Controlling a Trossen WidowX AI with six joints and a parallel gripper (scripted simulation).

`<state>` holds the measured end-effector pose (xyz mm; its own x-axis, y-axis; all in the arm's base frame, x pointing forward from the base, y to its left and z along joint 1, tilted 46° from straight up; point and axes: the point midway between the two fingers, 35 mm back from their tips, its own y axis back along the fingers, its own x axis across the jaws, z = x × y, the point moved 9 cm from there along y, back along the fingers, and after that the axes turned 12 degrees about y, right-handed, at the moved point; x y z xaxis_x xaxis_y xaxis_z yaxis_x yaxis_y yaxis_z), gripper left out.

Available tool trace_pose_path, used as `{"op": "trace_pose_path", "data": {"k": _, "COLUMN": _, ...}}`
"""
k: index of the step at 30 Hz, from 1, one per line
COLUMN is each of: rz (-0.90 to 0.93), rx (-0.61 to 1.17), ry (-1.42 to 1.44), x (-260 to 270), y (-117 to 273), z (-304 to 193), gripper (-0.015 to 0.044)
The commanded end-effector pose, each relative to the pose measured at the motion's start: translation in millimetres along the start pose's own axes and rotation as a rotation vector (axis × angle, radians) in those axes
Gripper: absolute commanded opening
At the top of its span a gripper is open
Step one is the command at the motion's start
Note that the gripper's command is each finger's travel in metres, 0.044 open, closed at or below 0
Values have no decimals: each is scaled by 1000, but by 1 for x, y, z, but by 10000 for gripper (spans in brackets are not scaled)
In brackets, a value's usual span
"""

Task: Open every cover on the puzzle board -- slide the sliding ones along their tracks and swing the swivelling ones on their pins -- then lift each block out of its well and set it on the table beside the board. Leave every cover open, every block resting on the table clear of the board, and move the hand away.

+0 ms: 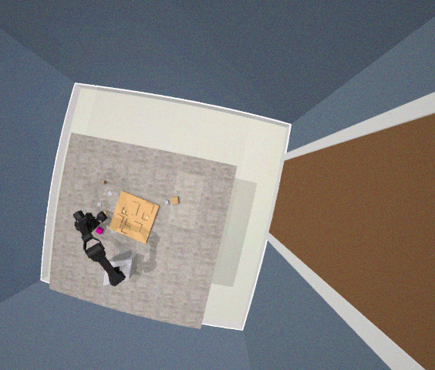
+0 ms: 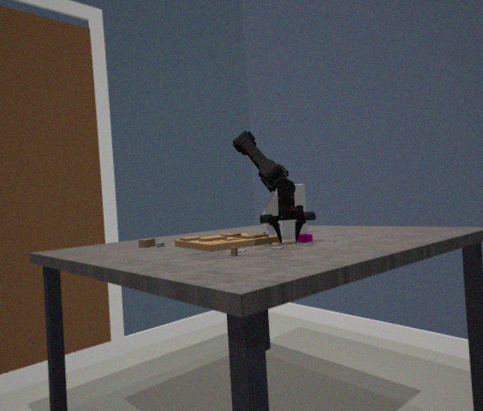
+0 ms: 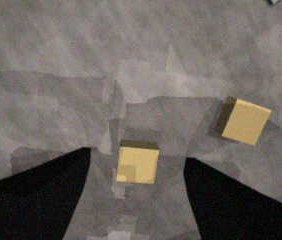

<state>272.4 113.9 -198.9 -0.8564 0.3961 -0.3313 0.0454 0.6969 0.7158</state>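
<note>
My gripper [image 2: 289, 241] [image 3: 138, 160] is open, low over the table beside the puzzle board. A small tan block [image 3: 138, 164] sits on the table between its spread fingers, with a gap on each side. A second small tan block [image 3: 246, 122] [image 1: 105, 212] [image 2: 275, 244] lies nearby, on the board side. The tan puzzle board [image 1: 128, 197] [image 2: 215, 246] has raised covers and dark slots; its covers and wells are too small to judge. A magenta block [image 1: 99, 230] [image 2: 305, 237] lies on the table beside the hand, on the side toward my base.
A small brown block [image 1: 104, 182] [image 2: 234, 251] and two pale flat pieces, one [image 1: 109, 193] and another [image 1: 99, 204], lie left of the board in the top view. A larger tan block [image 1: 175, 200] [image 2: 146, 242] and a small grey block [image 1: 166, 202] [image 2: 160, 244] lie beyond the board.
</note>
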Motion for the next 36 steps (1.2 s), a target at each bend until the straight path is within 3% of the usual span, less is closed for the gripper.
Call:
{"op": "trace_pose_path", "data": {"k": 1, "rz": 0, "rx": 0, "ry": 0, "x": 0, "y": 0, "z": 0, "gripper": 343}}
{"op": "trace_pose_path", "data": {"k": 5, "rz": -1, "rx": 0, "ry": 0, "x": 0, "y": 2, "z": 0, "gripper": 440}}
{"op": "trace_pose_path", "data": {"k": 30, "rz": 1, "rx": 2, "ry": 6, "x": 1, "y": 77, "z": 0, "gripper": 440}}
{"op": "trace_pose_path", "data": {"k": 36, "rz": 8, "rx": -12, "ry": 77, "x": -21, "y": 82, "z": -8, "gripper": 282}}
